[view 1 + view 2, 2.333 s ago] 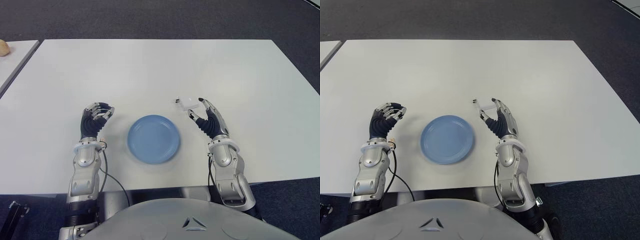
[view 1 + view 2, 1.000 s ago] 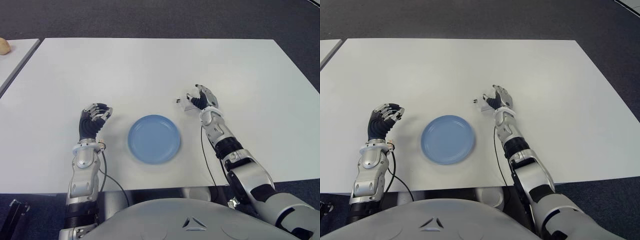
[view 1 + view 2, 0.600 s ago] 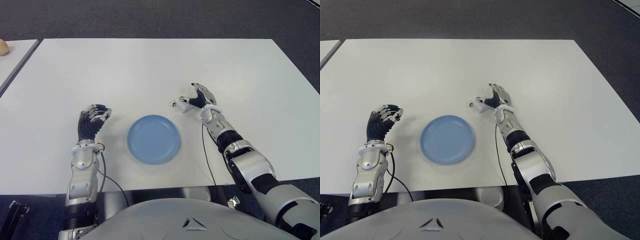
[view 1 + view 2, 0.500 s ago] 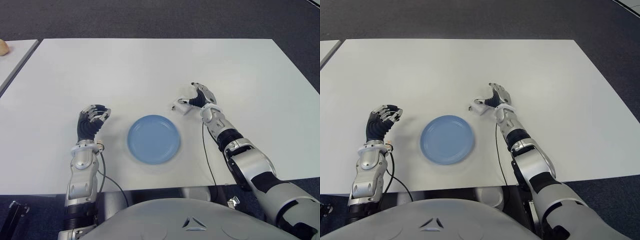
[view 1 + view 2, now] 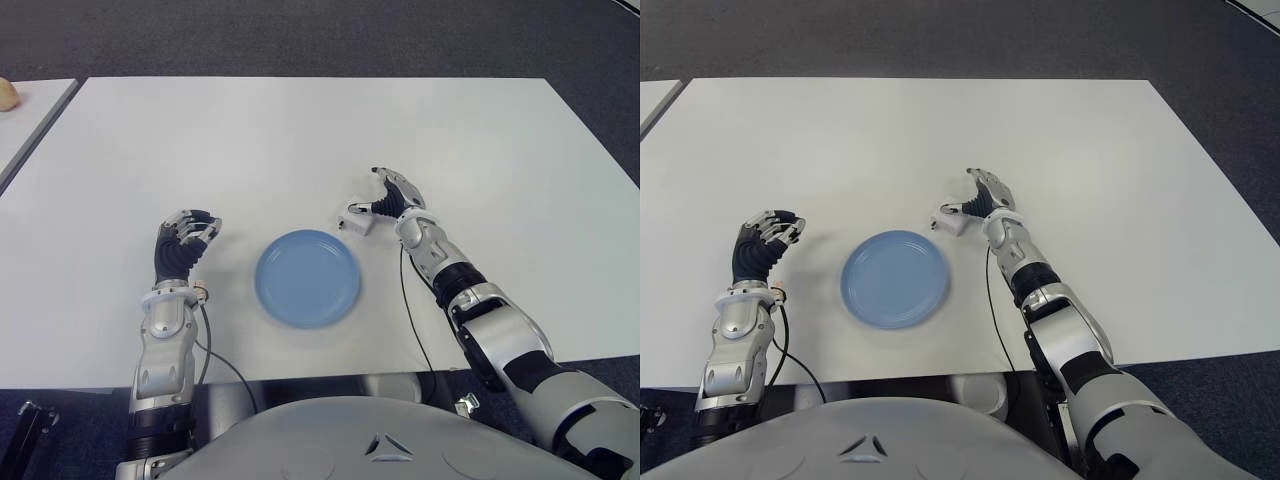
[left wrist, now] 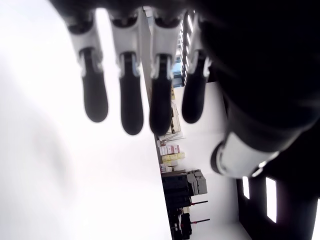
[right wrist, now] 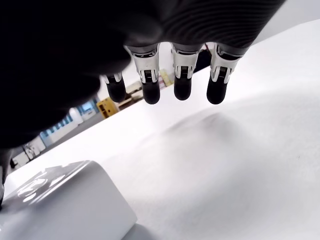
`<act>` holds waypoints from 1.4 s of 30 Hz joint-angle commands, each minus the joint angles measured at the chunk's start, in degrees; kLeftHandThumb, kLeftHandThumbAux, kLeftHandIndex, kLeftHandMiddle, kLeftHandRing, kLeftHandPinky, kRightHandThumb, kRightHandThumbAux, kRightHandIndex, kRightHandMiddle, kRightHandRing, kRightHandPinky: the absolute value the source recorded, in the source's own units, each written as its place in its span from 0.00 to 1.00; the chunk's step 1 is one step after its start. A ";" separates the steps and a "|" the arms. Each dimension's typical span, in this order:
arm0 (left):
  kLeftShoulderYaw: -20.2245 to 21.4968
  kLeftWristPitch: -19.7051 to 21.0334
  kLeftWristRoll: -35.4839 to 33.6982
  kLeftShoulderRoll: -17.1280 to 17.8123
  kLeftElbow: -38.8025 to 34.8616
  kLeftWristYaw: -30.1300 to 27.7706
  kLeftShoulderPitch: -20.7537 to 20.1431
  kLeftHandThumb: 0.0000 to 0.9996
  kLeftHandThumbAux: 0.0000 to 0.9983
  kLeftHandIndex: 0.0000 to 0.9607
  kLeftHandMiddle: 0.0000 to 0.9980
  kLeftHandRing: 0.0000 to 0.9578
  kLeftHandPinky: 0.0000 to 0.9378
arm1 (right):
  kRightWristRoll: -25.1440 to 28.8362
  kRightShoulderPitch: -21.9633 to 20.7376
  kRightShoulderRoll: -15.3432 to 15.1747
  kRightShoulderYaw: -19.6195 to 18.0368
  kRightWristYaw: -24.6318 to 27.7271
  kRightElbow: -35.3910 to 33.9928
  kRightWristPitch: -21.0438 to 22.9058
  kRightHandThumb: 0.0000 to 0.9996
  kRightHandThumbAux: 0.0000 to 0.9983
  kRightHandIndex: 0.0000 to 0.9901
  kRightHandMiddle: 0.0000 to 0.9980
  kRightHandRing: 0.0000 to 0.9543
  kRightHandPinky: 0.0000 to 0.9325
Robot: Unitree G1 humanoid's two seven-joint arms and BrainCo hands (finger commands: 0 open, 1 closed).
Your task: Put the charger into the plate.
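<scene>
The charger [image 5: 357,218] is a small white block lying on the white table [image 5: 300,130], just beyond the right rim of the round blue plate [image 5: 307,277]. My right hand [image 5: 388,196] arches over the charger's right side, thumb down next to it. In the right wrist view the four fingers [image 7: 181,85] stretch out above bare table, apart from the charger [image 7: 60,200], which sits by the thumb side. The plate holds nothing. My left hand [image 5: 186,240] shows left of the plate with its fingers curled and nothing in them.
A second table [image 5: 25,125] adjoins at the far left, with a pale round object [image 5: 8,94] on it. Dark carpet surrounds the tables. A cable [image 5: 222,360] hangs from my left forearm near the front edge.
My right arm reached forward from beside the plate to the charger. The charger has since slid left and slightly nearer, toward the plate's rim, with the hand following. The left hand barely moved.
</scene>
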 commanded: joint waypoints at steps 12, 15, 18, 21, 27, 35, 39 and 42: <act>-0.45 0.35 0.30 -0.13 -0.16 -0.32 -0.23 0.71 0.72 0.44 0.44 0.47 0.48 | -6.36 19.41 -6.02 2.30 16.66 -38.22 18.67 0.36 0.62 0.00 0.00 0.00 0.00; -0.49 0.73 0.37 -0.20 -0.50 -0.22 -0.18 0.71 0.72 0.44 0.44 0.47 0.47 | -7.31 21.20 -6.46 2.13 18.31 -42.23 20.80 0.36 0.62 0.00 0.00 0.00 0.00; -0.55 0.95 0.44 -0.25 -0.75 -0.16 -0.15 0.71 0.72 0.44 0.43 0.46 0.47 | -7.97 22.95 -6.89 1.71 19.40 -45.40 22.26 0.35 0.62 0.00 0.00 0.00 0.00; -0.57 1.11 0.40 -0.29 -0.99 -0.19 -0.12 0.71 0.72 0.44 0.43 0.46 0.47 | -8.59 24.82 -7.45 1.14 20.27 -48.46 23.76 0.33 0.62 0.00 0.00 0.00 0.00; -0.44 0.80 0.49 -0.19 -0.90 -0.17 -0.25 0.71 0.72 0.44 0.44 0.46 0.48 | -10.13 27.61 -8.15 0.35 21.91 -53.33 26.82 0.29 0.61 0.00 0.00 0.00 0.00; -0.29 0.96 0.12 -0.12 -1.20 -0.52 -0.16 0.71 0.72 0.44 0.44 0.47 0.48 | -13.56 31.30 -8.25 -0.78 25.00 -59.65 34.32 0.29 0.61 0.00 0.00 0.00 0.00; -0.23 1.06 0.21 0.07 -1.25 -0.62 -0.15 0.71 0.72 0.44 0.44 0.46 0.47 | -15.75 32.55 -8.60 -0.80 26.61 -61.26 37.43 0.29 0.61 0.00 0.00 0.00 0.00; -0.18 1.32 0.24 0.27 -1.21 -0.74 -0.27 0.71 0.72 0.44 0.44 0.46 0.46 | -17.10 33.89 -9.18 -1.23 27.74 -62.46 39.46 0.28 0.59 0.00 0.00 0.00 0.00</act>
